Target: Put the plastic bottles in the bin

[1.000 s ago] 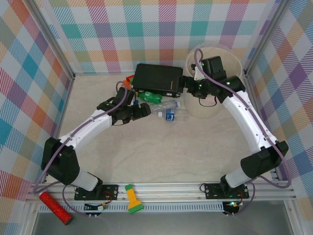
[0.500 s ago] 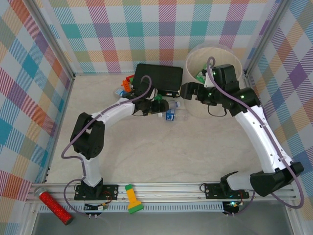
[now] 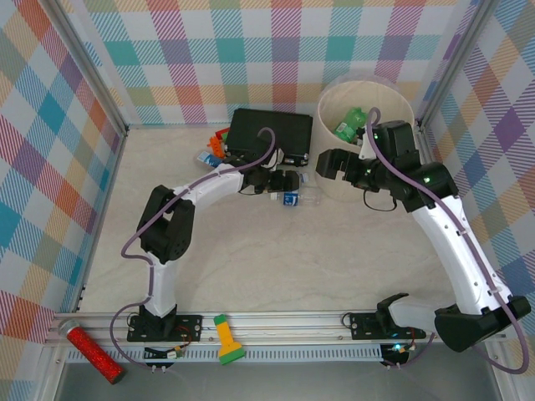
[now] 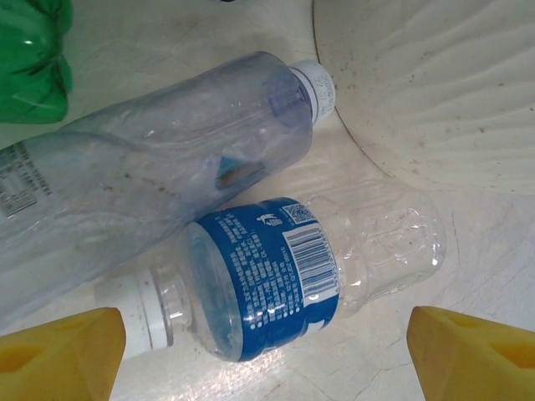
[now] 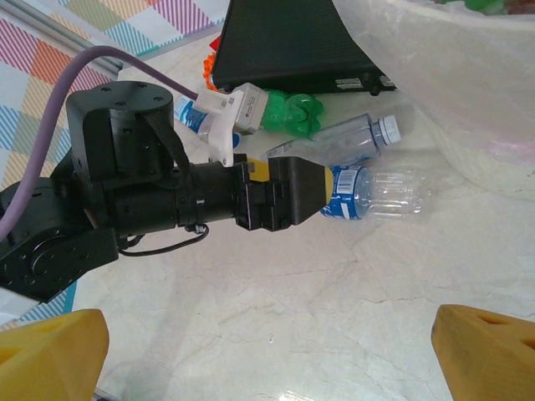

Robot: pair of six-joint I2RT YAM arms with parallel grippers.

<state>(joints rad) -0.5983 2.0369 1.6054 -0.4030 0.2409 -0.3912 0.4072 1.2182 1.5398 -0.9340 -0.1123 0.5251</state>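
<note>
While the left gripper (image 4: 266,355) hangs low over the pile, the top view hides most of the bottles beneath it; a blue label and a clear base peep out just beside the bin (image 3: 334,188). From the left wrist the blue-labelled bottle (image 4: 276,284) lies on its side on the counter (image 4: 468,251). Its long axis runs across between the wide-spread jaws, white cap toward one yellow finger, crumpled clear base toward the other. The cap sits just beside that finger; whether they touch I cannot tell.

Against it lies a bigger clear bottle (image 4: 167,175), also on its side, cap pointing at the bin's wall, its bottom end cut off by the picture's edge. A green bottle (image 4: 29,58) is cropped in the corner.

The right gripper (image 5: 267,351) hovers above the counter near the bin, jaws spread wide with nothing between them. A second green bottle (image 3: 349,127) rests inside the bin, its shape hard to make out. A small bottle (image 3: 206,156) beside the black case (image 3: 269,134) is too tiny to tell its direction.
</note>
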